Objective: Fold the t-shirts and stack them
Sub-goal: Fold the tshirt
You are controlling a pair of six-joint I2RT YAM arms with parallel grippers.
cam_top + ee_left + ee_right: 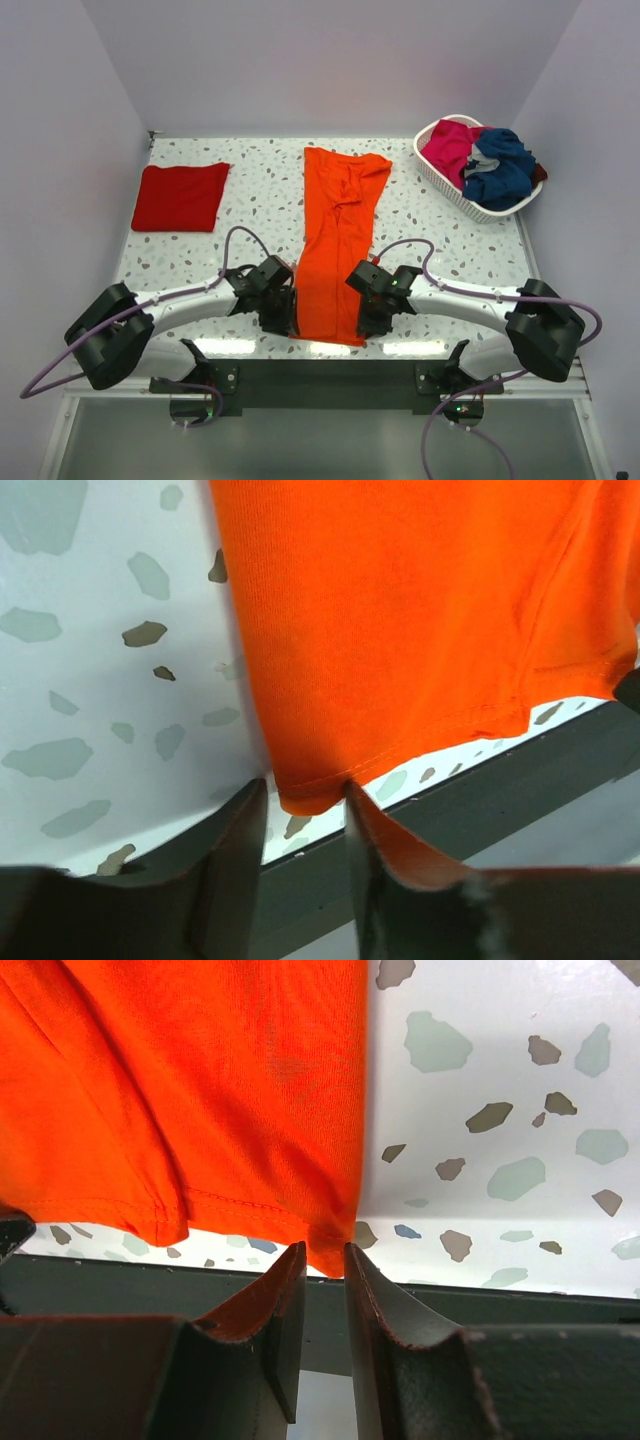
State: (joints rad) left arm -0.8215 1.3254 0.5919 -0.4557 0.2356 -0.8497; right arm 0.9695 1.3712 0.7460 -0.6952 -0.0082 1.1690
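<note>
The left gripper [300, 798] has its jaws apart, straddling the near left corner of the orange t-shirt [335, 235]. The right gripper [324, 1256] sits at the near right corner with jaws almost together; I cannot tell whether it has cloth. The shirt lies as a long strip down the counter [260, 205], hem at the near edge. For a clean fold, both should pinch every layer, lift evenly and carry the hem toward the collar. A folded red t-shirt [180, 197] lies far left.
</note>
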